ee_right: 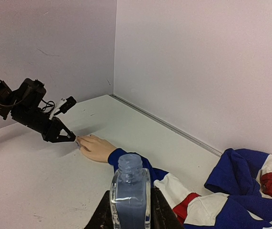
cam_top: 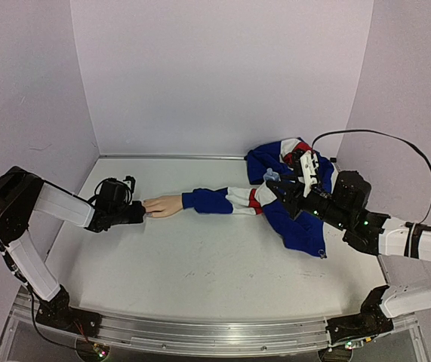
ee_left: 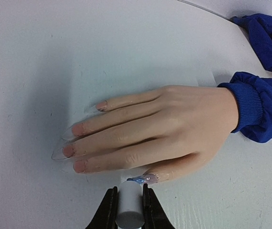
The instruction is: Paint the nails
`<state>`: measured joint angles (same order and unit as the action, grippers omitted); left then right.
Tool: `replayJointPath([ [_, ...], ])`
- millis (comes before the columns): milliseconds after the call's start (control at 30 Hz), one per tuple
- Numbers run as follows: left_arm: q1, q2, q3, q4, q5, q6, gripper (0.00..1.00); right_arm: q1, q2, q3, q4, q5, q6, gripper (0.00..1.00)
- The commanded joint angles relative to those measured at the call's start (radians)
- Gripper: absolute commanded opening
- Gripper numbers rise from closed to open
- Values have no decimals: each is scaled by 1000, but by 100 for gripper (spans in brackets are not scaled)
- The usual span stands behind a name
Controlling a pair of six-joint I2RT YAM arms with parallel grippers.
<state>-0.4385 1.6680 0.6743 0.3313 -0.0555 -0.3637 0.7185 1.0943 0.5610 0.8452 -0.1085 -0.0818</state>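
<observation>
High rear overview; left wrist close over the mannequin hand; right wrist low, distant, toward it.

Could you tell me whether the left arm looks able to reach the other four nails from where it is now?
Probably yes: the left gripper, shut on the white brush cap, sits at the thumb, and the nails of the flat mannequin hand face up with nothing over them.

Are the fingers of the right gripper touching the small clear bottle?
Touching. The right wrist view shows the right gripper shut on the bottle, both fingers pressed against its sides.
</observation>
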Motion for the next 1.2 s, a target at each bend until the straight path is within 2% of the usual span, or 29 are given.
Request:
replayJointPath([
  [0,-2,-16,15,13,-46,-1,0,-4,-11,16,80,-6,5,0],
  [200,-2,-62,-5,-4,-68,3,0,-5,-12,17,80,-9,7,0],
  [400,-5,-84,-19,-8,-5,-5,0,-4,-10,17,80,-12,7,0],
  [767,-14,-40,14,-6,45,-13,0,-4,-10,16,80,-10,7,0],
  [1167,-14,-12,19,-8,28,-15,0,-4,-11,17,80,-9,6,0],
])
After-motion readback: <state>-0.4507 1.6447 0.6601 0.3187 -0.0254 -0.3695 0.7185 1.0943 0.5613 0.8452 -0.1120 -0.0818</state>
